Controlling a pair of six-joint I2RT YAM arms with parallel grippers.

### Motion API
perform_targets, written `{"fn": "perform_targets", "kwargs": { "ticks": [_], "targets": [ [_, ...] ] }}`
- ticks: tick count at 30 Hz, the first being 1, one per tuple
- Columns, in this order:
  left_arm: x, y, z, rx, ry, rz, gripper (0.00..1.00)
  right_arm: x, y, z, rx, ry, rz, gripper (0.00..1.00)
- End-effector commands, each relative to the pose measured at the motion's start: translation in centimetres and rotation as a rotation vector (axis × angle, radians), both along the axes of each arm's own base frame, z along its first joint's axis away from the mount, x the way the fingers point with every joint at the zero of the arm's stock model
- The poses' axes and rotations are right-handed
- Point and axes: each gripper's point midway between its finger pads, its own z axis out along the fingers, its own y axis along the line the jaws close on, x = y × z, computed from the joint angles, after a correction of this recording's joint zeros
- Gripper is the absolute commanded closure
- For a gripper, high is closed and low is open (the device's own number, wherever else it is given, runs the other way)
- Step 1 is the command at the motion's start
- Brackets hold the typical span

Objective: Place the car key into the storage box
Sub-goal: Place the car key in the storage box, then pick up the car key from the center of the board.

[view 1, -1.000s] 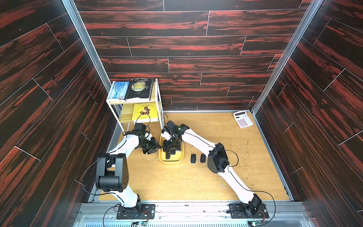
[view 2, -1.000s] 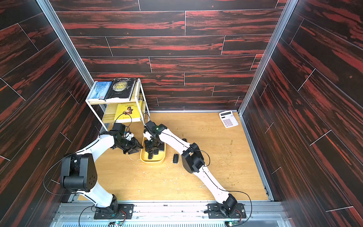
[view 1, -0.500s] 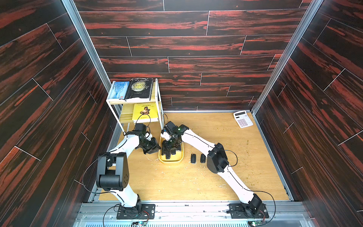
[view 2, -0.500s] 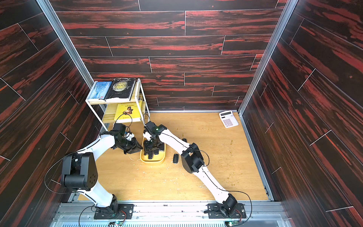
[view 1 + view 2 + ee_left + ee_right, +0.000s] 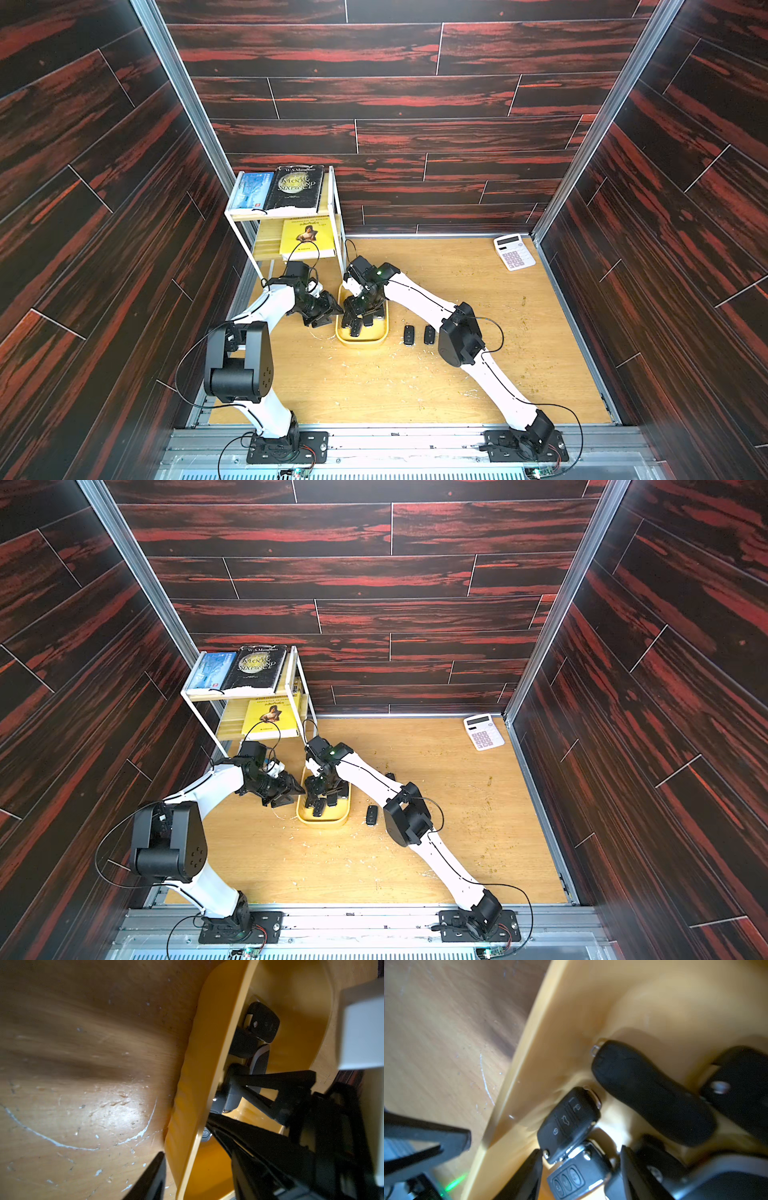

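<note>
car key point(image 5: 569, 1122) lying in storage box point(image 5: 361, 341) | left claw point(image 5: 185, 1136) spread astride its rim | right claw point(image 5: 581, 1149) spread inside, wall close

At the far left, on the top tier of the white shelf rack point(image 5: 331, 195), the black book point(image 5: 296, 188) reads "W.S. Maugham" and "THE MOON AND SIXPENCE" in both top views. In the right wrist view, a car key point(image 5: 568, 1122) shows 3 button icons: 2 padlocks and a car outline. Print on the yellow book point(image 5: 307, 240) and the calculator point(image 5: 514, 252) is too small to read
</note>
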Motion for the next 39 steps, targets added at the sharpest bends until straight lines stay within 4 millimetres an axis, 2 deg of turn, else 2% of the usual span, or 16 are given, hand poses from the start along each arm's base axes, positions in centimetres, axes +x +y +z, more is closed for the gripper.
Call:
{"fn": "perform_targets", "kwargs": {
  "ticks": [1,3,8,11,14,16,20,23,26,30,32,36,39],
  "targets": [
    [-0.2,0.2,0.3,0.007,-0.002,-0.008,0.40,1.8,-1.5,6.3,0.001,-0.154,-0.020,0.35],
    [-0.2,0.1,0.3,0.005,-0.002,-0.008,0.38,2.0,-1.4,8.0,0.030,-0.194,-0.015,0.33],
    [-0.3,0.3,0.3,0.014,-0.004,-0.008,0.22,1.6,-0.9,10.5,0.105,-0.209,-0.004,0.31],
    [-0.2,0.3,0.4,0.017,-0.007,-0.010,0.19,2.4,-2.7,11.1,0.032,-0.254,-0.049,0.31],
    [-0.3,0.2,0.4,0.010,-0.005,-0.014,0.15,4.3,-7.0,11.2,-0.111,-0.315,-0.154,0.28],
    [-0.3,0.1,0.6,0.007,-0.015,-0.019,0.13,5.5,-10.7,10.8,-0.177,-0.308,-0.224,0.28],
    [0.0,0.3,2.1,0.020,-0.076,-0.021,0.09,6.9,-17.6,9.7,-0.158,-0.258,-0.353,0.27],
    [0.5,0.5,4.4,0.036,-0.175,-0.012,0.05,6.5,-22.7,8.0,-0.074,-0.157,-0.442,0.26],
    [0.8,0.0,7.6,0.078,-0.296,-0.030,0.04,5.3,-25.6,6.1,-0.114,-0.132,-0.458,0.26],
    [1.1,-1.0,12.0,0.210,-0.415,-0.054,0.03,3.1,-26.1,4.5,-0.124,-0.086,-0.434,0.26],
    [0.9,-2.2,13.3,0.231,-0.403,-0.103,0.03,2.2,-25.9,4.1,-0.110,-0.057,-0.429,0.27],
    [0.2,-5.1,13.7,0.271,-0.367,-0.222,0.03,-0.1,-25.5,3.2,-0.086,-0.005,-0.426,0.27],
    [0.1,-6.2,13.1,0.294,-0.352,-0.253,0.03,-1.8,-25.3,2.7,-0.080,0.024,-0.419,0.28]
  ]
}}
